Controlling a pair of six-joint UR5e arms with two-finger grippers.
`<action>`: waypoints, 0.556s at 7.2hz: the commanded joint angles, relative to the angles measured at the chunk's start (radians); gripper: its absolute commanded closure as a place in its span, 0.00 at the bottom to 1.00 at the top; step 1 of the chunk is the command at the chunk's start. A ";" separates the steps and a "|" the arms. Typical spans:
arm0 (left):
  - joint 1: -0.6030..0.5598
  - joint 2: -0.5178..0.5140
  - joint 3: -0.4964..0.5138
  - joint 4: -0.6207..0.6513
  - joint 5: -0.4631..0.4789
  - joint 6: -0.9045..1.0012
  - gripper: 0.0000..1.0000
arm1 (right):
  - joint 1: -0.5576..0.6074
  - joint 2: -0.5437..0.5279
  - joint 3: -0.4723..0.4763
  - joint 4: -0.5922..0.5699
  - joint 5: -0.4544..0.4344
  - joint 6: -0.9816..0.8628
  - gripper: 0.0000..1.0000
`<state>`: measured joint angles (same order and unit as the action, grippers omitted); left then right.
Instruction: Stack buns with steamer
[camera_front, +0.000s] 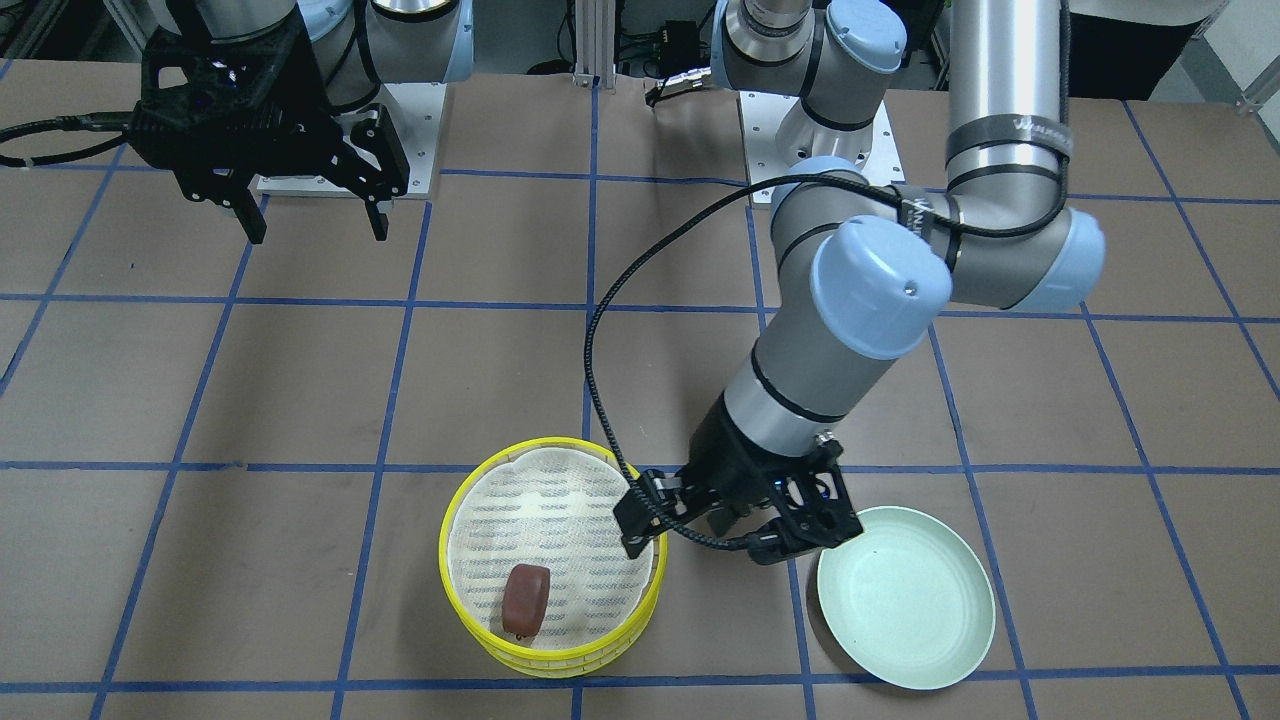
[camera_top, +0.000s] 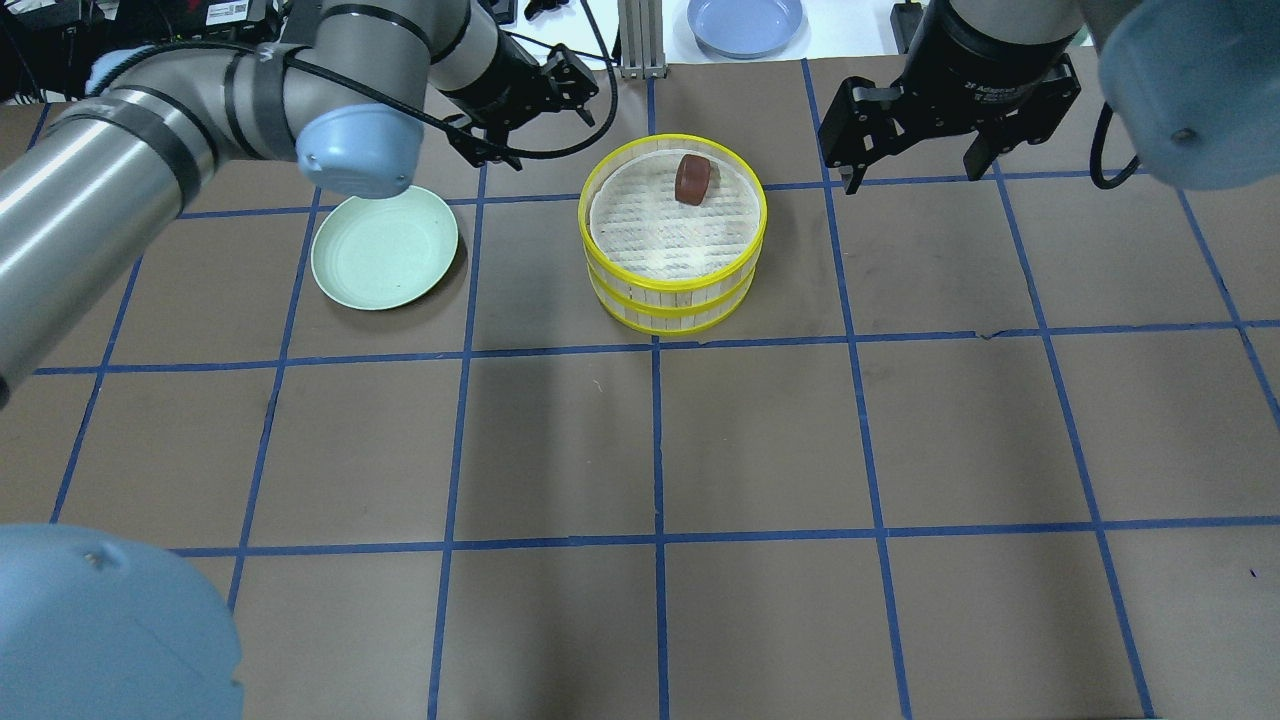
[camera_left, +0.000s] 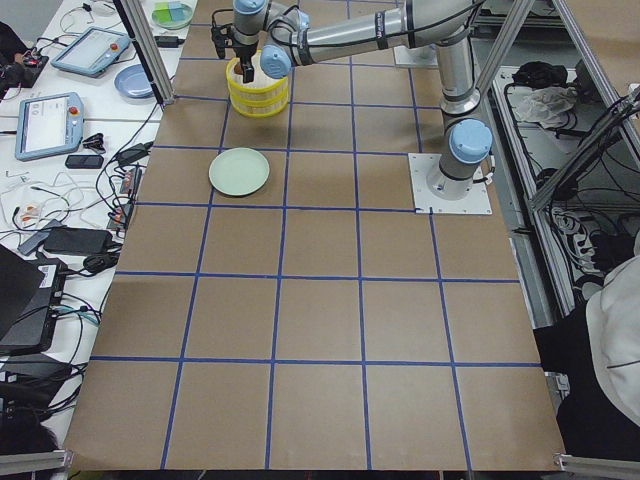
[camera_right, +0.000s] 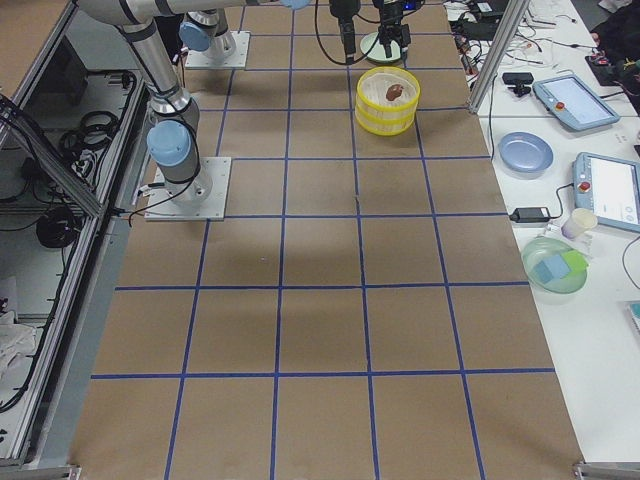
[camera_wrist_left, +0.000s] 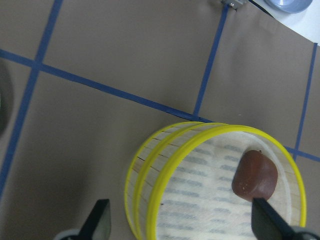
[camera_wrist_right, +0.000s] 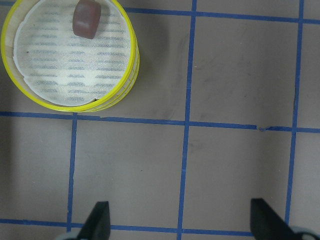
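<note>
A yellow two-tier steamer (camera_front: 560, 665) stands on the table, also in the overhead view (camera_top: 670, 300). A dark reddish-brown glossy bun (camera_front: 525, 598) lies on the white liner of its top tier, near the rim (camera_top: 692, 179) (camera_wrist_left: 255, 175) (camera_wrist_right: 86, 18). The pale cream-yellow bun is out of view. My left gripper (camera_front: 705, 545) is open and empty, between the steamer and a pale green plate (camera_front: 905, 595); it also shows in the left wrist view (camera_wrist_left: 180, 225). My right gripper (camera_front: 310, 215) is open and empty, raised well away from the steamer (camera_top: 910, 170).
The green plate (camera_top: 385, 248) holds nothing. A blue plate (camera_top: 745, 20) sits on the white bench beyond the table's far edge. Brown table surface with blue grid tape spreads around the steamer.
</note>
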<state>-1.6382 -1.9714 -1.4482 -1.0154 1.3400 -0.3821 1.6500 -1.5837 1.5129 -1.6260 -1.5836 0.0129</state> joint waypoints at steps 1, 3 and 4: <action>0.105 0.084 -0.001 -0.165 0.097 0.252 0.00 | -0.002 0.001 0.001 0.008 -0.009 0.001 0.00; 0.159 0.182 0.003 -0.363 0.252 0.400 0.00 | -0.002 0.002 0.001 0.009 -0.006 0.002 0.00; 0.161 0.237 0.005 -0.443 0.258 0.402 0.00 | -0.009 -0.001 0.001 0.000 -0.006 0.004 0.00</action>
<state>-1.4910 -1.8010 -1.4452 -1.3491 1.5575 -0.0163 1.6458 -1.5828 1.5140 -1.6199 -1.5897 0.0152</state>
